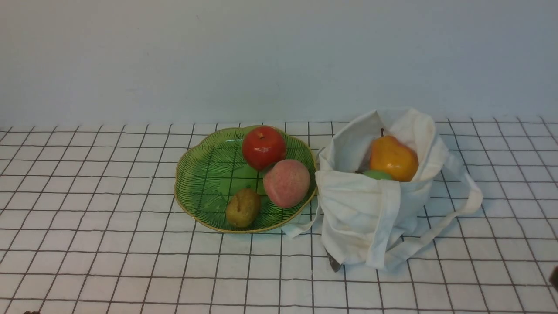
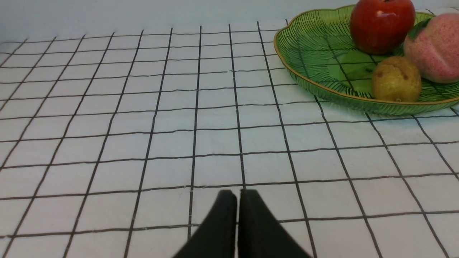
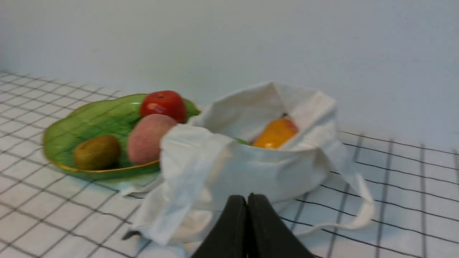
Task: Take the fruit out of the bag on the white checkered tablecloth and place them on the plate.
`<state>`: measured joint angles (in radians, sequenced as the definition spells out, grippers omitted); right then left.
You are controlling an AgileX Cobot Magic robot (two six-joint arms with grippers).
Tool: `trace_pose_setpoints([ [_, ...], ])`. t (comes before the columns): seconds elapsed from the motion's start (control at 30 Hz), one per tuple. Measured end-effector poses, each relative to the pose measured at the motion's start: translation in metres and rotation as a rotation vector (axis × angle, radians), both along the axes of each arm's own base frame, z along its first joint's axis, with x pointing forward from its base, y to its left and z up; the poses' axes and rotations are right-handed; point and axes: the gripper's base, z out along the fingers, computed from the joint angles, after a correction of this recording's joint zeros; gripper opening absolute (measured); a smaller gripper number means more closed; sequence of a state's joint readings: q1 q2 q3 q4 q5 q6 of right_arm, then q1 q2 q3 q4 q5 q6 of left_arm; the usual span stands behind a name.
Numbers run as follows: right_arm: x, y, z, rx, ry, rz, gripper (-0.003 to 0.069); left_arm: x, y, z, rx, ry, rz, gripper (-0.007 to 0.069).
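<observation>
Two fruits remain in the off-white cloth bag (image 1: pixel 370 209): orange-yellow pear (image 1: pixel 392 159), light-green fruit (image 1: pixel 377 175). Both grippers, left (image 2: pixel 237 195) and right (image 3: pixel 247 200), closed, empty. Risk: soft bag rim snagging, dragging.

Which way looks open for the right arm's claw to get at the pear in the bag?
Probably from above: the bag gapes open and the pear shows at its mouth, uncovered. The right claw is shut and faces the bag's near wall, so it must open first.
</observation>
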<state>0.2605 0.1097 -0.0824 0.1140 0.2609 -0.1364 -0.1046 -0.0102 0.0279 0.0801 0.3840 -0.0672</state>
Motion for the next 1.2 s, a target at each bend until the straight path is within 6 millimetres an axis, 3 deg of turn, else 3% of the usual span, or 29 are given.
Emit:
trace_pose_setpoints([
  [0.2,-0.005,-0.011,-0.028,0.016,-0.002,-0.167,-0.0015,0.000,0.000,0.000,0.000,0.000,0.000,-0.0008],
  [0.4,-0.005,-0.013,-0.037,-0.002,0.064,-0.206,-0.0015,0.000,0.000,0.000,0.000,0.000,0.000,-0.0008],
  [1.2,-0.005,-0.014,-0.039,-0.018,0.090,-0.209,-0.0015,0.000,0.000,0.000,0.000,0.000,0.000,-0.0008],
])
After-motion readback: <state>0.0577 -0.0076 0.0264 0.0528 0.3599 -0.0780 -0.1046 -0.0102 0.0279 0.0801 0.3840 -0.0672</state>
